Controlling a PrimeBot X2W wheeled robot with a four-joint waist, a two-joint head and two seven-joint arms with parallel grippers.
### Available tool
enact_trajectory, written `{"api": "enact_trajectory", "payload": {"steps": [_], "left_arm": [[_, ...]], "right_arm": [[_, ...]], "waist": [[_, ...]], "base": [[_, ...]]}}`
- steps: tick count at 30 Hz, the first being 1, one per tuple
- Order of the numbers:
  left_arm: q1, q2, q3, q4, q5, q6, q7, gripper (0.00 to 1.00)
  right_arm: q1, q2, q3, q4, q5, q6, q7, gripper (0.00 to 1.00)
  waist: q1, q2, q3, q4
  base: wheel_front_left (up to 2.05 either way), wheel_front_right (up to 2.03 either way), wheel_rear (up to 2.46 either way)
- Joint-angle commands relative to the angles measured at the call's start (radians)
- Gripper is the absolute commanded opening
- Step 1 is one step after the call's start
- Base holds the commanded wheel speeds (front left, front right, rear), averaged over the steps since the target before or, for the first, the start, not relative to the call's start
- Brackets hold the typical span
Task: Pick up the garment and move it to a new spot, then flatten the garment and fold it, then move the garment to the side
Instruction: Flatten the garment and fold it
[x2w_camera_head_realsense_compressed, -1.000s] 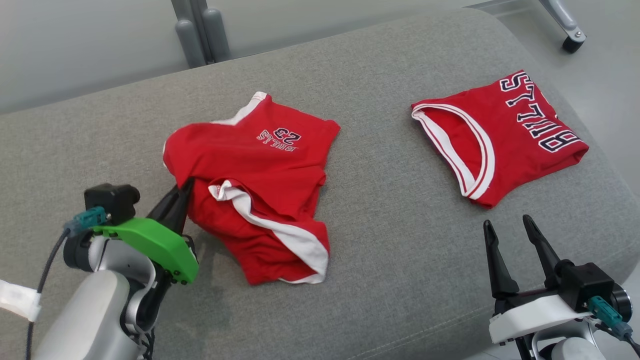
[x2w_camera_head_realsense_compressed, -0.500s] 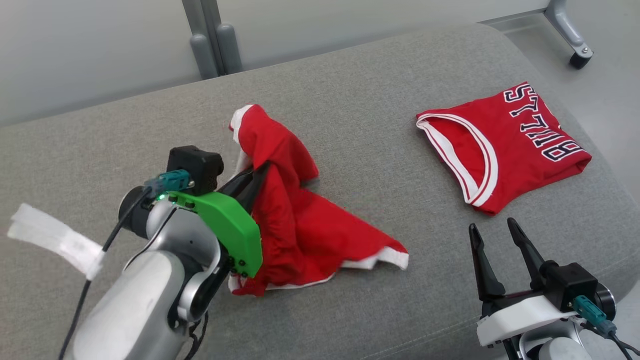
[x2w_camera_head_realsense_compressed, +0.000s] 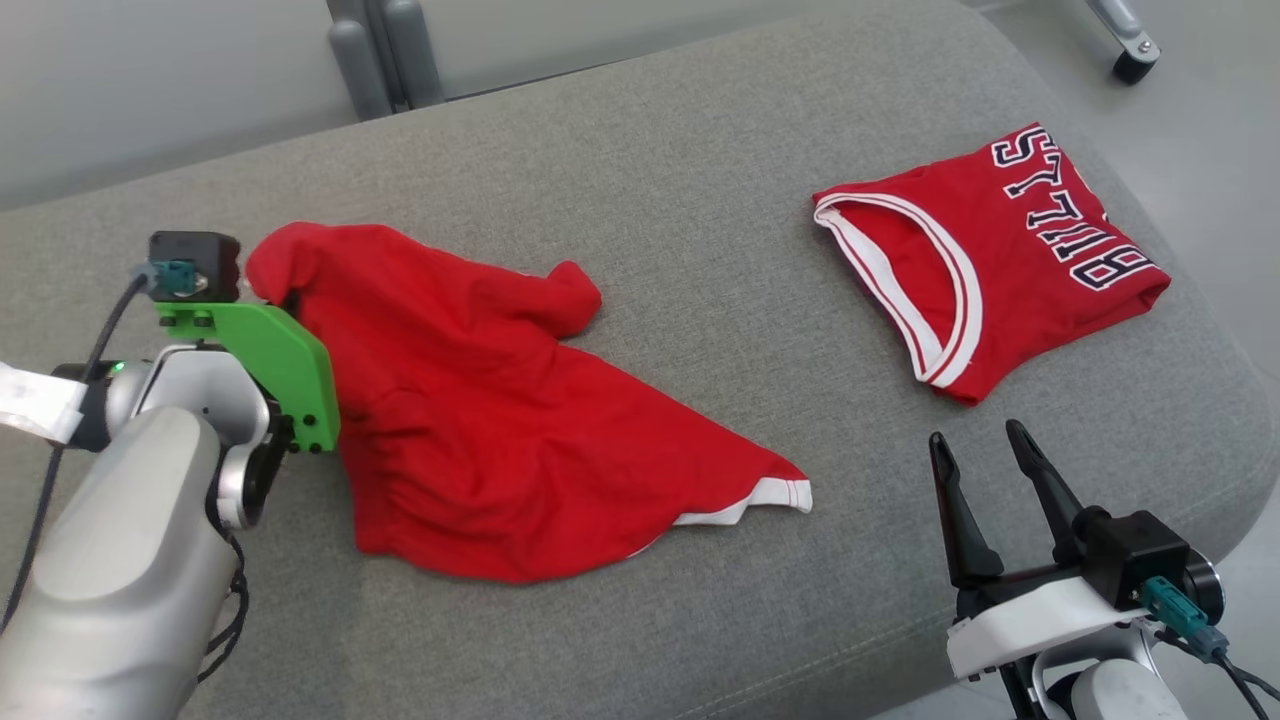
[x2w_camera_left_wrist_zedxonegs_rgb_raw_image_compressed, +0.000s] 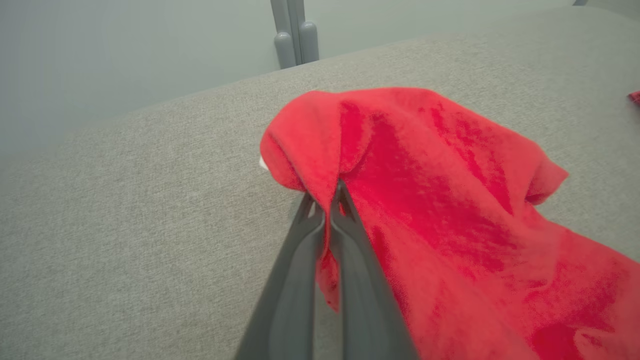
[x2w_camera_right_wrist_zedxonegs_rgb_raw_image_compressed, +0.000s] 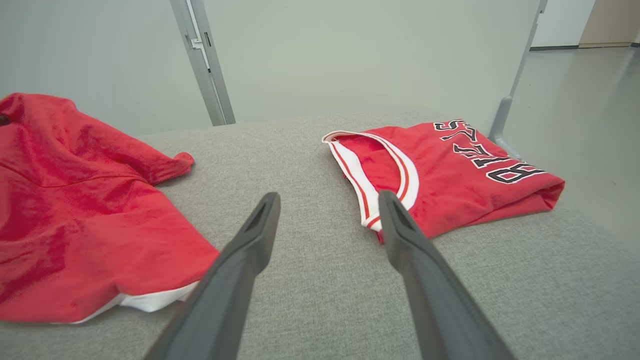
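**Dragging a red garment leftward over a grey cushion**

Since half a second ago: red garment (x2w_camera_head_realsense_compressed: 480, 430) pulled out toward the left of the frame, from a tall bunch into a long, low spread. White-trimmed corner unmoved at lower centre.

Head view: at centre left, left gripper (x2w_camera_head_realsense_compressed: 289, 299) behind its green bracket (x2w_camera_head_realsense_compressed: 270, 360), pinched tight on the raised upper-left edge of the red garment, fingertips hidden by cloth. Red garment stretched across the grey cushion (x2w_camera_head_realsense_compressed: 650, 200) from upper left down to lower centre. At upper right, well apart, a folded red jersey (x2w_camera_head_realsense_compressed: 1000, 270) with dark lettering and white neck trim. At lower right, right gripper (x2w_camera_head_realsense_compressed: 975, 436), spread wide, holding nothing, near the cushion's front edge.

Left wrist view: two dark fingers (x2w_camera_left_wrist_zedxonegs_rgb_raw_image_compressed: 295, 290) pressed together at centre, a fold of red cloth caught between them. Remaining cloth draped to the right and down onto the cushion.

Right wrist view: both fingers wide apart and empty over bare cushion. Red garment at left, folded red jersey at upper right. Behind, a pale wall (x2w_camera_right_wrist_zedxonegs_rgb_raw_image_compressed: 350, 50) and a grey post (x2w_camera_right_wrist_zedxonegs_rgb_raw_image_compressed: 202, 60).
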Motion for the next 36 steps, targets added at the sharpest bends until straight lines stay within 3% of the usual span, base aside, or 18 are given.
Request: {"api": "enact_trajectory", "payload": {"steps": [1,9,10,11,12,13,14,19,23,31,36], "left_arm": [[-0.032,0.008,0.015,0.053,-0.002,-0.01,-0.034,0.0],[-0.085,-0.008,0.04,0.289,0.0,-0.065,-0.224,0.0],[-0.087,-0.019,0.041,0.311,-0.005,-0.074,-0.248,0.12],[-0.091,-0.029,0.042,0.33,-0.009,-0.085,-0.273,0.37],[-0.094,-0.037,0.046,0.352,-0.014,-0.09,-0.292,0.8],[-0.094,-0.037,0.046,0.352,-0.014,-0.09,-0.292,0.8],[-0.096,-0.043,0.044,0.373,-0.014,-0.098,-0.309,1.0],[-0.088,-0.072,0.07,0.421,-0.044,-0.119,-0.412,1.0],[-0.004,-0.063,0.105,0.381,-0.075,-0.137,-0.504,1.0],[0.249,-0.015,0.003,0.107,-0.034,-0.202,-0.527,1.0],[0.405,0.04,-0.03,-0.081,-0.028,-0.206,-0.534,1.0]], "right_arm": [[-0.017,-0.002,0.002,-0.002,-0.001,-0.001,-0.003,1.0],[-0.048,-0.011,0.007,-0.003,-0.01,-0.001,-0.003,1.0],[-0.047,-0.013,0.007,-0.001,-0.011,-0.001,-0.003,1.0],[-0.046,-0.015,0.006,0.0,-0.013,-0.001,-0.003,1.0],[-0.046,-0.014,0.005,0.002,-0.014,-0.001,-0.003,1.0],[-0.046,-0.014,0.005,0.002,-0.014,-0.001,-0.003,1.0],[-0.045,-0.013,0.006,0.004,-0.015,-0.001,-0.003,1.0],[-0.039,-0.009,0.01,0.01,-0.016,-0.001,-0.003,1.0],[-0.012,-0.005,-0.008,0.004,-0.009,-0.001,-0.003,1.0],[0.029,0.001,-0.036,-0.004,-0.006,-0.001,-0.003,1.0],[0.004,-0.002,-0.027,-0.008,-0.003,-0.001,-0.003,1.0]], "waist": [[0.0,0.0,0.038,-0.009],[0.0,0.0,0.088,-0.004],[0.0,0.0,0.089,0.0],[0.0,0.0,0.09,0.004],[0.0,0.0,0.09,0.008],[0.0,0.0,0.09,0.008],[0.0,0.0,0.088,0.012],[0.0,0.0,0.071,0.022],[0.0,0.0,0.046,0.026],[0.0,0.0,0.038,0.059],[0.0,0.0,0.046,0.062]], "base": [[0.0,0.0,0.0],[0.0,0.0,0.0],[0.0,0.0,0.0],[0.0,0.0,0.0],[0.0,0.0,0.0],[0.0,0.0,0.0],[0.0,0.0,0.0],[0.0,0.0,0.0],[0.0,0.0,0.0],[0.0,0.0,0.0],[0.0,0.0,0.0]]}}
